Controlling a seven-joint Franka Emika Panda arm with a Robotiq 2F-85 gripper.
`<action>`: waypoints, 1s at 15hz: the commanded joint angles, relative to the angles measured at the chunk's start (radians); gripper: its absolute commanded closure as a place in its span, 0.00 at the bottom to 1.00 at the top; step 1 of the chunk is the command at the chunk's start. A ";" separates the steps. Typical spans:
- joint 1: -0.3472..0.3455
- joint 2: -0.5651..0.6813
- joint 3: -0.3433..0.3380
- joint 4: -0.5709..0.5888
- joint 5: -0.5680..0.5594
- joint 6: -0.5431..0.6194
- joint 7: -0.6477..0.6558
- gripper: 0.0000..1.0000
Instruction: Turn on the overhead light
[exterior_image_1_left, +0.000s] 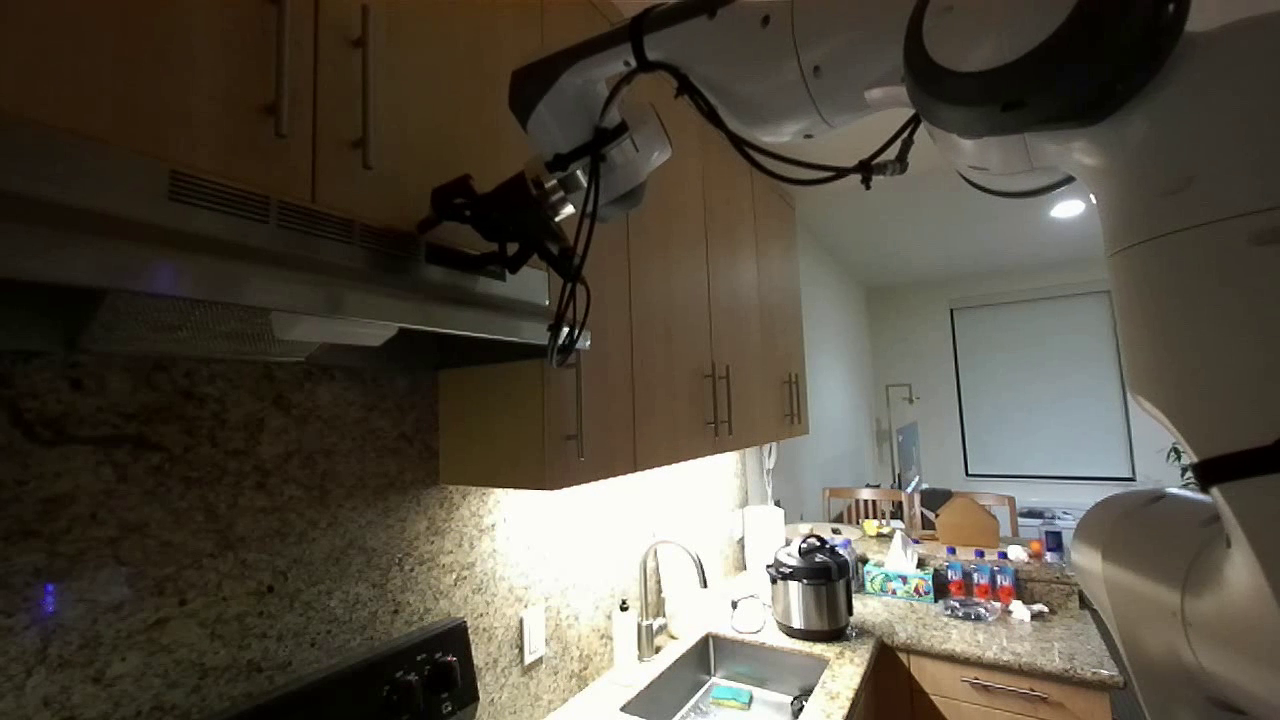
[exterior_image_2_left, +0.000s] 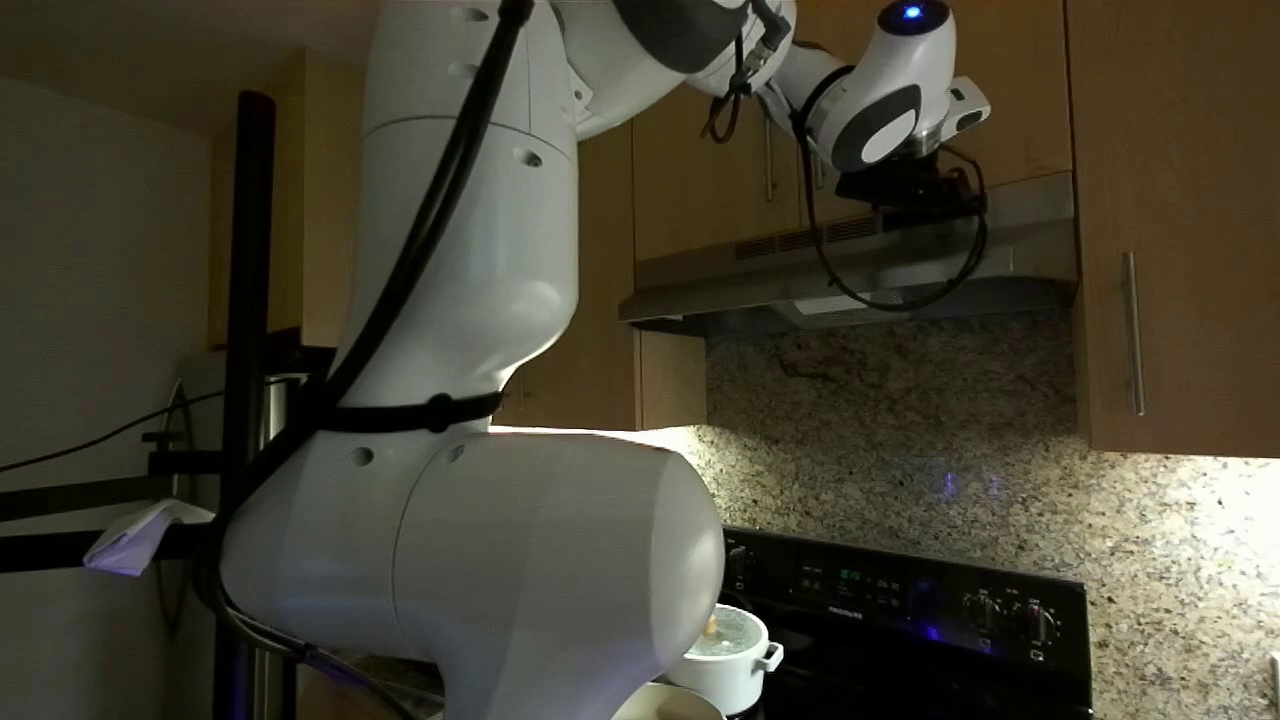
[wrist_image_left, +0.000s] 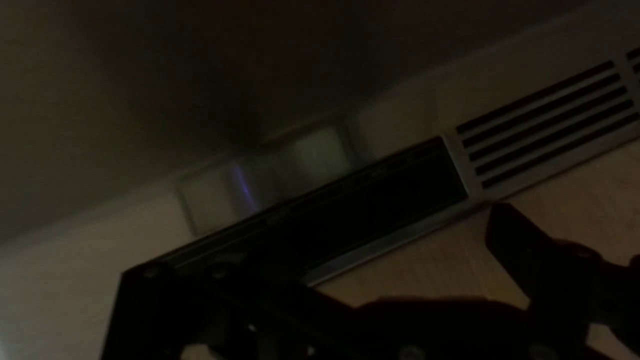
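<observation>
While I see the jaws apart near the range hood (exterior_image_1_left: 290, 277), the Panda arm (exterior_image_2_left: 540, 540) partly hides a lidded pot (exterior_image_2_left: 735, 680).

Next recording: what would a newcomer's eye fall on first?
The bulky white robot arm dominates the foreground of an exterior view. Its black two-fingered tool is open, high up near the grey metal range hood. In an exterior view, bright white light glows beneath tan wooden wall cabinets.

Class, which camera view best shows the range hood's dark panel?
The wrist view: it shows the dark panel largest, though dim and partly covered. In both exterior views it looks small, partly behind the hand.
</observation>
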 joint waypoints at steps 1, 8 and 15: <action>0.003 0.026 0.009 0.047 0.073 -0.025 -0.086 0.00; 0.003 0.034 0.023 0.063 0.101 -0.032 -0.118 0.00; 0.002 0.012 0.022 0.044 0.071 -0.007 -0.097 0.00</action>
